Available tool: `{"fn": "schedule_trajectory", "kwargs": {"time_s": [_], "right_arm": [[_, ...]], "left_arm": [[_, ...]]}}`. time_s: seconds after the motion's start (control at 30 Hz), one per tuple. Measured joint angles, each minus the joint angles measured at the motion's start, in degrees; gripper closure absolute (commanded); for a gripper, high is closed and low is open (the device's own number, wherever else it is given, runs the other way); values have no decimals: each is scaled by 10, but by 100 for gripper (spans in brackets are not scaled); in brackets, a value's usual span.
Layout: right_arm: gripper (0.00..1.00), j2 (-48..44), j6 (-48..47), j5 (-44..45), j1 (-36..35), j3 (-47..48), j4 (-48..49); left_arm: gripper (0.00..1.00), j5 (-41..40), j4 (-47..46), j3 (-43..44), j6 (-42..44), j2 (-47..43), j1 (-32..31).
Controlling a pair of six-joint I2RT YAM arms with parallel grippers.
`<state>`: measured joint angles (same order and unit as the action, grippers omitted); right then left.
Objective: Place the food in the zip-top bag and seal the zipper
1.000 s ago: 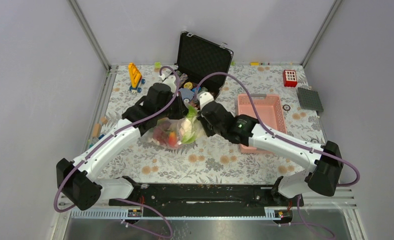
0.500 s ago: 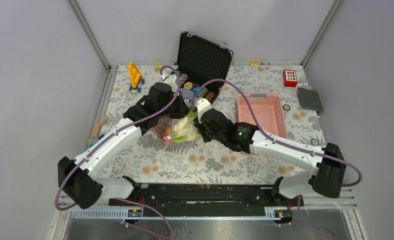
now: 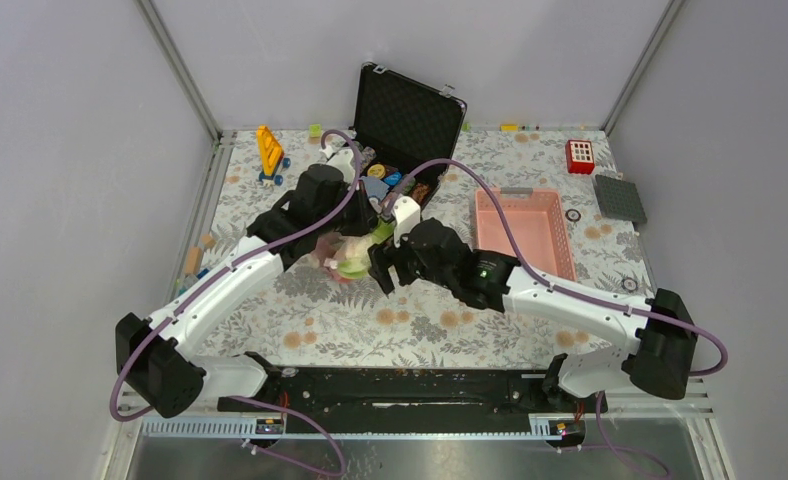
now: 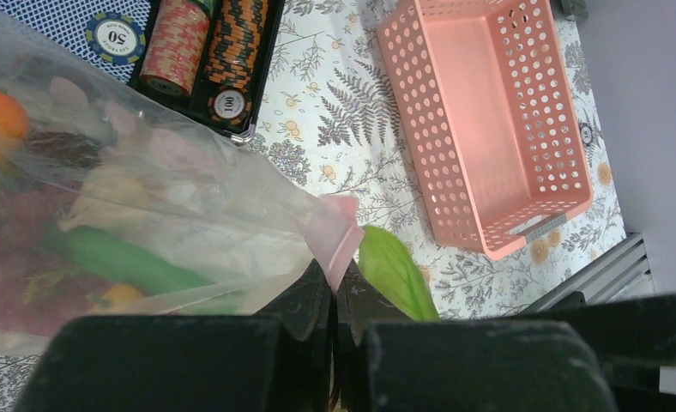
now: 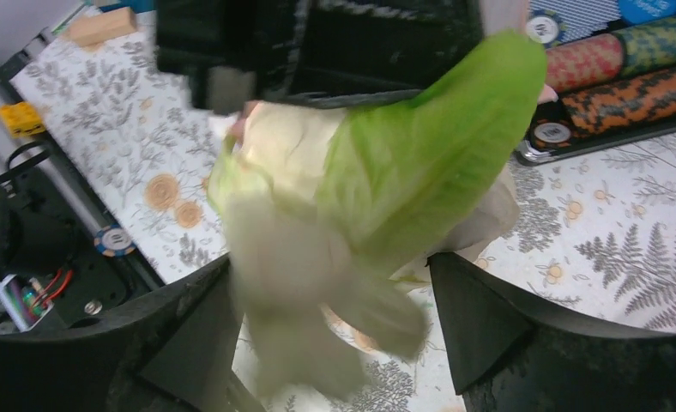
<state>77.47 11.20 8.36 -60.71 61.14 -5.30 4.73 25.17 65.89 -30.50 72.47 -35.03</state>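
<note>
Floral table (image 3: 370,330) | left gripper (image 4: 334,287) pinching zipper (image 4: 333,230) | right gripper (image 5: 334,326) spread wide

Floral-cloth table (image 3: 420,325), pink basket (image 3: 540,235), open black case (image 3: 410,110), yellow toy (image 3: 269,150)

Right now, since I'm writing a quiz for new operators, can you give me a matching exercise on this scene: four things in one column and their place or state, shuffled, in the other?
Column one:
1. left gripper
2. right gripper
3. basket
4. poker chips

Column two:
A. in the black case
B. open, one finger on each side of the green leaf
C. empty, on the table
D. shut on the pink strip of the bag

Pairs: 1-D, 2-B, 3-C, 4-A
</note>
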Motion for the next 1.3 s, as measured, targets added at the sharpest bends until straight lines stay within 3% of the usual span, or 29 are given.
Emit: {"fn": "schedule_trajectory", "kwargs": {"time_s": [0.17,0.3,0.47,0.53,0.67,0.8,0.83,0.87,1.3], "right_arm": [[15,7,10,49,11,0,10],[25,16,22,85,15,0,28],[21,37,38,92,15,7,36],[24,43,44,95,15,7,41],[59,44,53,106,15,0,65],[81,42,63,122,15,-21,102],[95,40,65,125,15,-25,109],[100,39,66,127,15,-27,112],[100,-15,78,172,14,-88,165]], "left_arm": [[100,21,-6,0,0,-2,0],[100,28,-24,0,0,-9,0],[100,28,-26,-1,0,-12,0],[100,28,-26,-3,0,-13,0],[100,28,-37,-4,0,-13,0],[100,29,-41,-4,-3,-13,1],[100,29,-42,-4,-5,-13,1],[100,30,-43,-4,-6,-13,1],[100,48,-65,-4,-16,-16,-11]]}}
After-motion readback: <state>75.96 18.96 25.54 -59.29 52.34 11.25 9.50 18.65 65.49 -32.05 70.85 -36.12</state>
